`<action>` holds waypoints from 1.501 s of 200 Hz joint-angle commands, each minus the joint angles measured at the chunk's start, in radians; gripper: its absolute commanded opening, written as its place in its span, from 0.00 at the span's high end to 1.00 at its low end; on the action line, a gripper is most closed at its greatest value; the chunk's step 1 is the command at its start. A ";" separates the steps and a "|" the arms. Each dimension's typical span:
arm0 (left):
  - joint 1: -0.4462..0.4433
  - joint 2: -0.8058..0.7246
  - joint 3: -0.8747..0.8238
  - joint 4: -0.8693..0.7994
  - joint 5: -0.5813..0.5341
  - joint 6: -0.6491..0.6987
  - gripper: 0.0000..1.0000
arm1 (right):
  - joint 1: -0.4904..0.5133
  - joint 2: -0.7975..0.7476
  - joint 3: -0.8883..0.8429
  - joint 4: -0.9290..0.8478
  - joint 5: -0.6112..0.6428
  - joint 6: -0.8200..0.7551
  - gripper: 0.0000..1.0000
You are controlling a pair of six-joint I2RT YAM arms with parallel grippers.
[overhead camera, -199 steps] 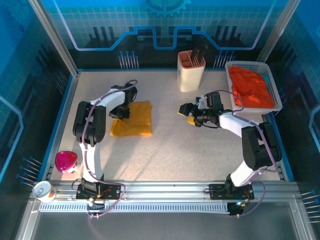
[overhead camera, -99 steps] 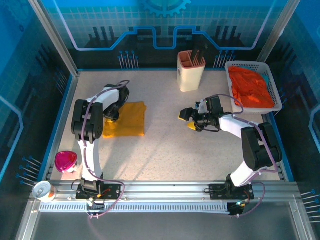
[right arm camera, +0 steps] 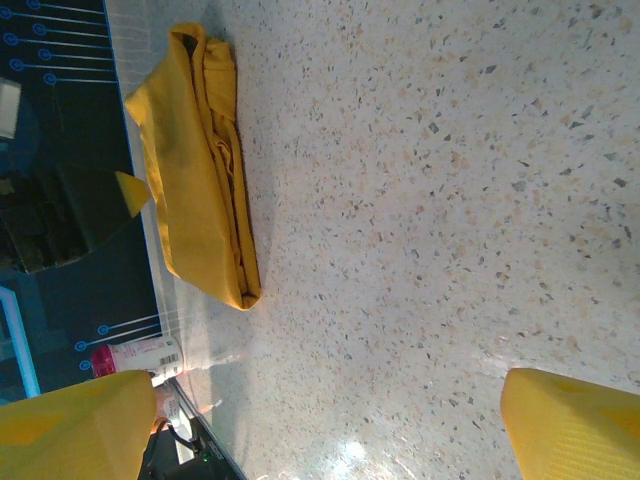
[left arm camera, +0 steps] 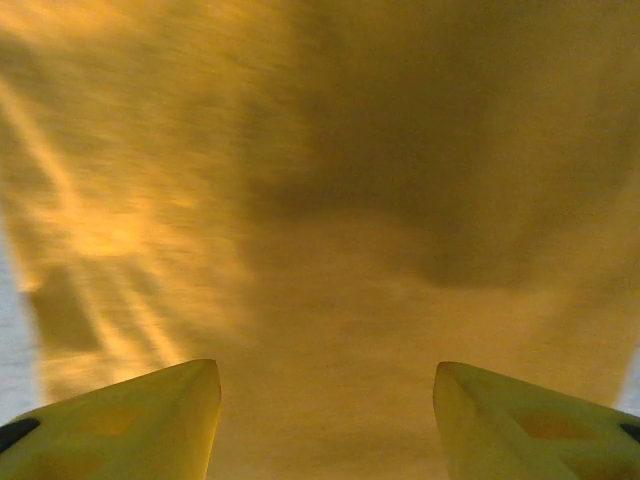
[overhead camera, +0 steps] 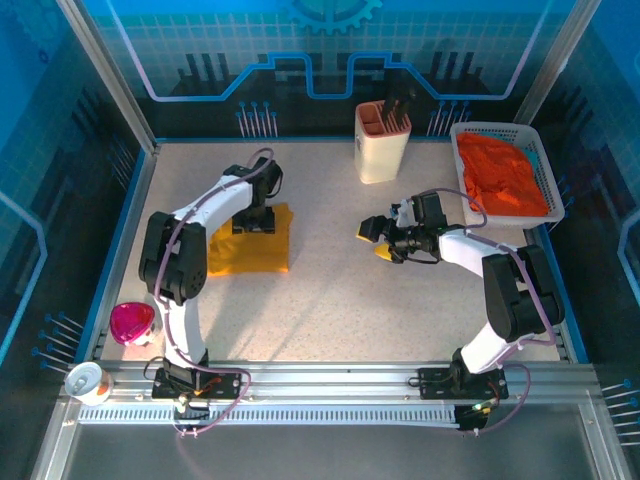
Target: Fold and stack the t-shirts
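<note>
The mustard-yellow t-shirt (overhead camera: 250, 245) lies folded into a flat rectangle on the left half of the table, and it also appears edge-on at the far side (right arm camera: 195, 170) in the right wrist view. My left gripper (overhead camera: 256, 222) hovers over the shirt's far part, jaws part open, with yellow cloth (left arm camera: 330, 230) spread just beneath them. The orange-red t-shirt (overhead camera: 500, 172) is heaped in the white mesh basket (overhead camera: 545, 135) at the back right. My right gripper (overhead camera: 372, 238) stands open above bare tabletop mid-right, nothing between its fingers.
A cream holder with dark utensils (overhead camera: 382, 142) stands at the back centre. A pink object (overhead camera: 131, 322) and a small white cup (overhead camera: 84, 380) sit at the near left corner. Blue rails edge the table.
My left gripper dragged the folded yellow shirt leftward, then swung right to the middle of the shirt's far part. The right gripper shifted slightly toward the front and then stayed still.
</note>
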State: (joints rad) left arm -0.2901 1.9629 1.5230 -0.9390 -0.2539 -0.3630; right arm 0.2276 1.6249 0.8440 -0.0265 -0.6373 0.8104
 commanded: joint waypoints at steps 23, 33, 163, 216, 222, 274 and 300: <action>-0.007 0.108 -0.043 0.118 0.127 -0.051 0.43 | -0.012 -0.015 -0.006 -0.003 -0.022 -0.009 0.10; -0.007 0.124 -0.046 0.108 0.103 -0.048 0.43 | -0.012 -0.014 -0.011 0.000 -0.022 -0.010 0.10; 0.183 0.018 -0.133 -0.021 -0.119 0.112 0.42 | -0.006 0.030 -0.037 0.034 -0.042 -0.004 0.10; 0.204 -0.003 -0.098 -0.062 -0.130 0.112 0.41 | -0.006 0.034 -0.047 0.034 -0.044 -0.010 0.10; 0.203 -0.022 -0.104 -0.064 -0.116 0.106 0.41 | -0.005 0.035 -0.048 0.034 -0.045 -0.010 0.11; 0.186 -0.222 -0.240 -0.038 0.032 -0.003 0.34 | -0.006 0.040 -0.047 0.034 -0.048 -0.010 0.10; 0.196 -0.281 -0.369 0.016 0.098 -0.076 0.30 | -0.006 0.035 -0.053 0.034 -0.044 -0.011 0.10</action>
State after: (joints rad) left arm -0.1047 1.7130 1.2602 -0.9474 -0.2554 -0.3435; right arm 0.2279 1.6493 0.8040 0.0116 -0.6636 0.8104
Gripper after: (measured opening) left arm 0.691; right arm 0.896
